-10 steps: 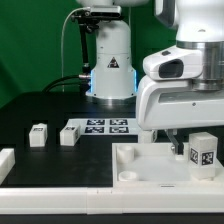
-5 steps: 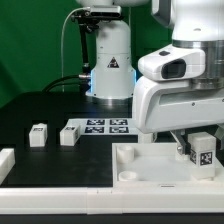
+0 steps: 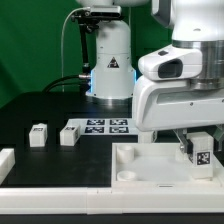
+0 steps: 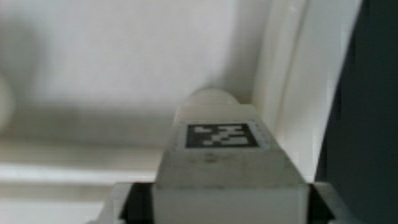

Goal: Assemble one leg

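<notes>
Leg (image 3: 201, 154), tagged face outward, sits clamped in the robot's hand (image 3: 200, 160) above the white panel (image 3: 150, 162), near its raised rim; three spare legs (image 3: 38, 136) rest on the dark surface (image 3: 30, 110).

Leg (image 3: 202, 153) — matt white plastic

Leg (image 3: 202, 152) seemingly over panel (image 3: 150, 165); marker board (image 3: 103, 126) behind.
</notes>
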Controlling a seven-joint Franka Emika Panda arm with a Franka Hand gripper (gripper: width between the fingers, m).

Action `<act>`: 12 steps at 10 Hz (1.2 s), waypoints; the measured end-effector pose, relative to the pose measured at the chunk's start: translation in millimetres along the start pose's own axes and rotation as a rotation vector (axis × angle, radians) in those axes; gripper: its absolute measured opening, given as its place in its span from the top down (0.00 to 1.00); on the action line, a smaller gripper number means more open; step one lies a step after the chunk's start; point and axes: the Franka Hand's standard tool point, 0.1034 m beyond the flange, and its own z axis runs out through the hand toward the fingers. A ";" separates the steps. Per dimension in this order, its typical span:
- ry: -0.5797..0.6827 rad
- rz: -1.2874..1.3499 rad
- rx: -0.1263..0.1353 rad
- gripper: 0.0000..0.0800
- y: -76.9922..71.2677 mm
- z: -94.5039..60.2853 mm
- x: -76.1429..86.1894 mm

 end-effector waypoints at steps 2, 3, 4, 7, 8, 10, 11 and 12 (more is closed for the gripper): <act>0.012 0.314 -0.003 0.64 -1.2 1.3 -1.1; 0.014 0.492 -0.004 0.64 -1.1 1.8 -0.9; 0.013 0.641 -0.004 0.64 -1.0 2.1 -0.7; 0.009 0.973 -0.007 0.64 -1.9 1.7 -1.5; 0.007 1.072 0.001 0.64 -1.4 1.9 -1.3; 0.009 1.131 0.004 0.50 -1.5 2.3 -1.3; 0.009 1.096 0.004 0.50 -1.6 2.3 -1.4; 0.013 1.069 0.007 0.33 -2.7 2.6 -1.5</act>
